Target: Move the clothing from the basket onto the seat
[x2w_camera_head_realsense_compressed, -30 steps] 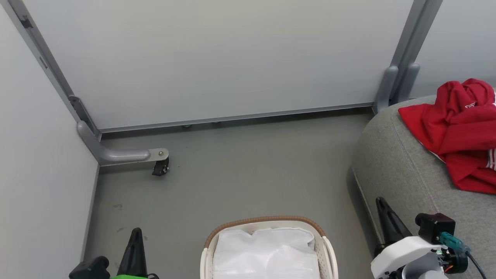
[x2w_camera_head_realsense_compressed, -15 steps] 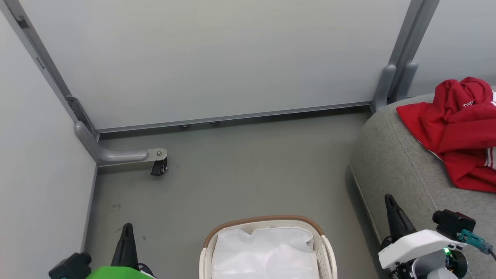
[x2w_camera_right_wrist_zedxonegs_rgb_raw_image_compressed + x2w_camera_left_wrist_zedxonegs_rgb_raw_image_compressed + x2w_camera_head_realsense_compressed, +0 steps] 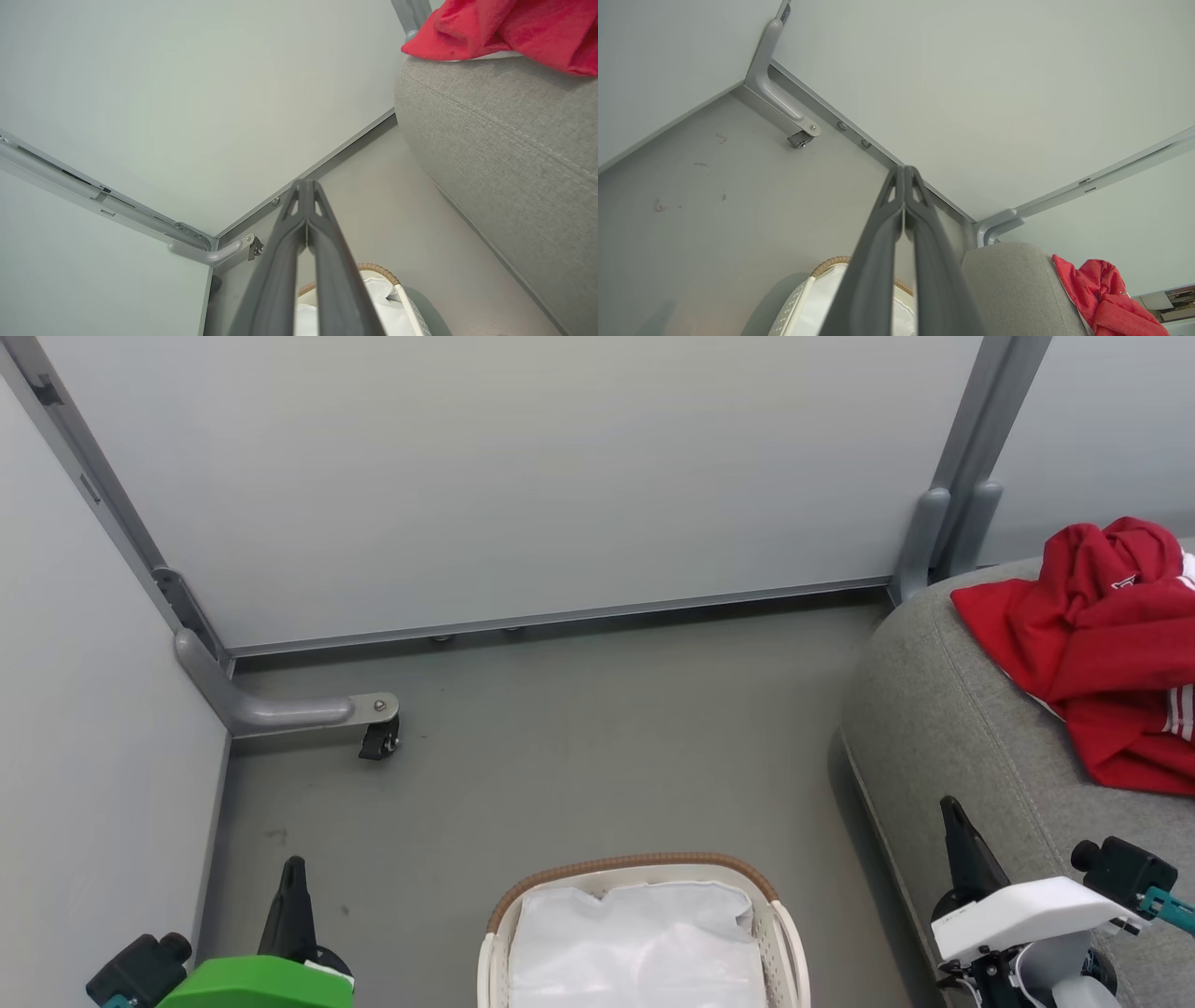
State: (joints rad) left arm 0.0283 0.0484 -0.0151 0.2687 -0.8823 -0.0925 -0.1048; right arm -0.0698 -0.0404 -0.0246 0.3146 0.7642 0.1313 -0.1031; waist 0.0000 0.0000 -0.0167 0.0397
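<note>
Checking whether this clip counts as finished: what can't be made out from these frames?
1. Head view: the near half of the basket is cut off by the bottom edge, so leftover items cannot be ruled out.
2. Wrist views: the left gripper and the right gripper each cover part of the basket.
3. Head view: the clothing on the seat runs off the right edge; garment count unclear.

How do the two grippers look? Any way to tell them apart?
Both have long dark grey tapered fingers with cut-outs near the tips. Left gripper: bright green wrist housing. Right gripper: white housing, with a teal connector. Each carries a black camera module.
</note>
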